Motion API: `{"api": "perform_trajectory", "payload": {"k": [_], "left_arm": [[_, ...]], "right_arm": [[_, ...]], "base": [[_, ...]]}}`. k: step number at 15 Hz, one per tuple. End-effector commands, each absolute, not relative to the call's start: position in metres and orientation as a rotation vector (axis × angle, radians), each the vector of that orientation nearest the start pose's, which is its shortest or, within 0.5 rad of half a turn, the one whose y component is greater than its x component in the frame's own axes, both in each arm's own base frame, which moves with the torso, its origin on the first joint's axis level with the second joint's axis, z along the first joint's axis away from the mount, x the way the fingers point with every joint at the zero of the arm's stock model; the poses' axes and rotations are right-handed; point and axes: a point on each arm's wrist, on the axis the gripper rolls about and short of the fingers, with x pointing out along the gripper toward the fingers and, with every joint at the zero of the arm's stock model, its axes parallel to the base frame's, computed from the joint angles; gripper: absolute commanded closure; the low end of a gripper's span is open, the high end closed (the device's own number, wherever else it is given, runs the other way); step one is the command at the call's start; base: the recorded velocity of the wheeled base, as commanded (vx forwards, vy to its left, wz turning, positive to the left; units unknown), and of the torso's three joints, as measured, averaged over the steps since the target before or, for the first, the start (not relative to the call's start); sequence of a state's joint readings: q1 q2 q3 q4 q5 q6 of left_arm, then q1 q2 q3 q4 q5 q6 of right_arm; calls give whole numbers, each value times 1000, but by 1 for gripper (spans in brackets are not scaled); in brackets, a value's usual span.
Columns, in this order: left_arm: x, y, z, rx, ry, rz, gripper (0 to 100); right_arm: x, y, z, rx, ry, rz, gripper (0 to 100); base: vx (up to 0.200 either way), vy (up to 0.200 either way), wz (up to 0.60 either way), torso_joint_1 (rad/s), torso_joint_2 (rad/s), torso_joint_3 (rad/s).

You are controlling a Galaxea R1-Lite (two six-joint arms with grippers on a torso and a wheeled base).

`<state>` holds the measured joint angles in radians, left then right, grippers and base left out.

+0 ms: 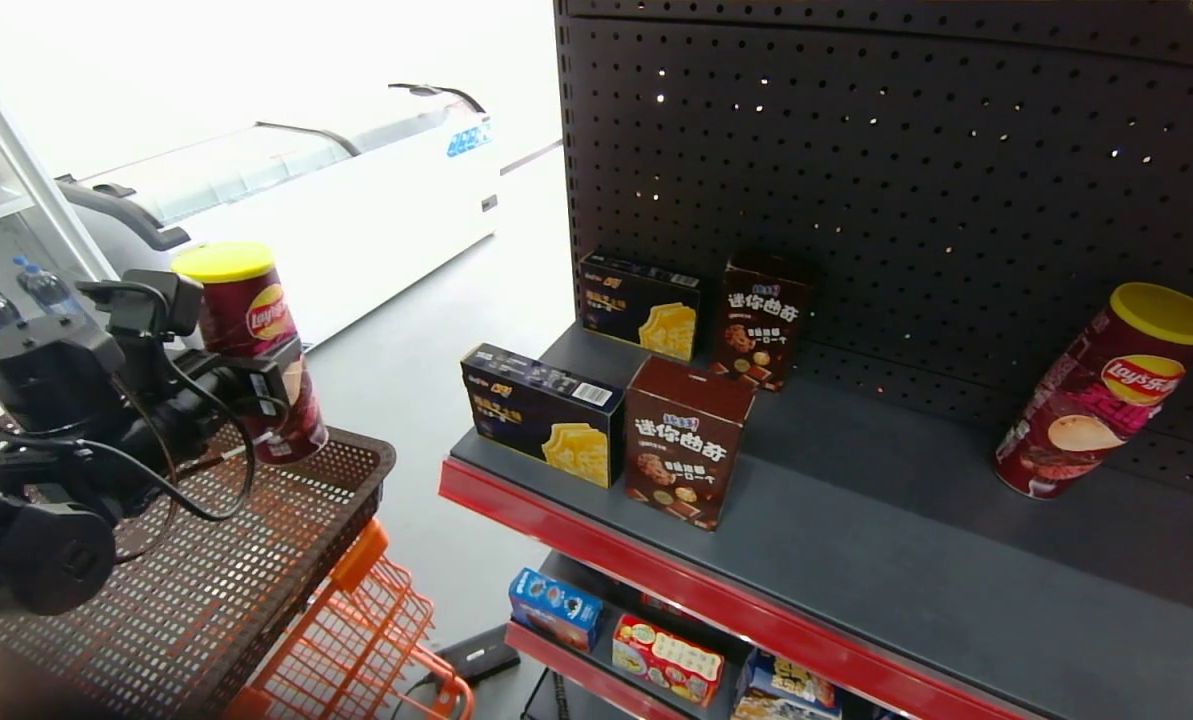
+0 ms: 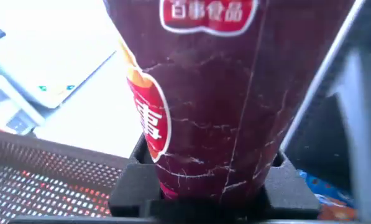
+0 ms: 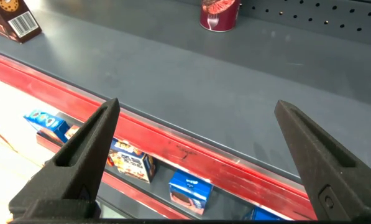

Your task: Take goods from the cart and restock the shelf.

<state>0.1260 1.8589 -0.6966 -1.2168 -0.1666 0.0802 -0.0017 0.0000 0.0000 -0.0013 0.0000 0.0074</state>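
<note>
My left gripper [image 1: 261, 385] is shut on a dark red chips can [image 1: 253, 345] with a yellow lid, held upright above the brown mesh cart basket [image 1: 226, 560]. Up close, the same chips can [image 2: 216, 106] stands between the black fingers [image 2: 132, 186]. A second chips can [image 1: 1106, 390] stands near the pegboard at the right of the grey shelf [image 1: 856, 520]; it shows too as a chips can [image 3: 219, 14] far off. My right gripper [image 3: 201, 155] is open with nothing in it, in front of the shelf's red edge [image 3: 173, 146].
Two dark cracker boxes [image 1: 541, 412] and two brown cookie boxes [image 1: 686, 440] stand at the shelf's left. Lower shelves hold small snack boxes [image 1: 666, 655]. An orange cart frame [image 1: 356, 650] sits under the basket. A white freezer chest [image 1: 306, 200] lies behind.
</note>
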Motion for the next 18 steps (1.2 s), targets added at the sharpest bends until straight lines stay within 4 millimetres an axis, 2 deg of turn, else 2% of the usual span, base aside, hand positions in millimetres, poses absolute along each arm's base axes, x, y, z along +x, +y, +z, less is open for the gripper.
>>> {"api": "perform_trajectory", "payload": {"k": [1, 2, 4, 5, 6, 10, 12, 15, 18], "left_arm": [[295, 9, 227, 63, -151, -134, 100], [289, 4, 237, 55, -154, -184, 100], [283, -6, 237, 55, -152, -324, 100], [270, -15, 247, 57, -169, -420, 100], [265, -24, 247, 40, -148, -475, 100], [247, -47, 255, -5, -117, -585, 100], [236, -65, 257, -68, -83, -706, 100], [228, -75, 268, -95, -111, -784, 100], [197, -83, 250, -85, -62, -958, 100]], "right_arm": [[-23, 0, 76, 8, -2, -2, 0], [-23, 0, 76, 8, -2, -2, 0], [-23, 0, 76, 6, -2, -2, 0], [-23, 0, 76, 8, -2, -2, 0], [-23, 0, 76, 6, -2, -2, 0], [-23, 0, 76, 8, -2, -2, 0], [-23, 0, 76, 8, -2, -2, 0], [-23, 0, 76, 8, -2, -2, 0], [-23, 0, 76, 6, -2, -2, 0]], "base": [[0, 0, 0, 0, 0, 0], [0, 0, 0, 0, 0, 0], [0, 0, 0, 0, 0, 0], [0, 0, 0, 0, 0, 0], [0, 0, 0, 0, 0, 0], [0, 0, 0, 0, 0, 0], [0, 0, 0, 0, 0, 0], [0, 0, 0, 0, 0, 0], [0, 0, 0, 0, 0, 0]]}}
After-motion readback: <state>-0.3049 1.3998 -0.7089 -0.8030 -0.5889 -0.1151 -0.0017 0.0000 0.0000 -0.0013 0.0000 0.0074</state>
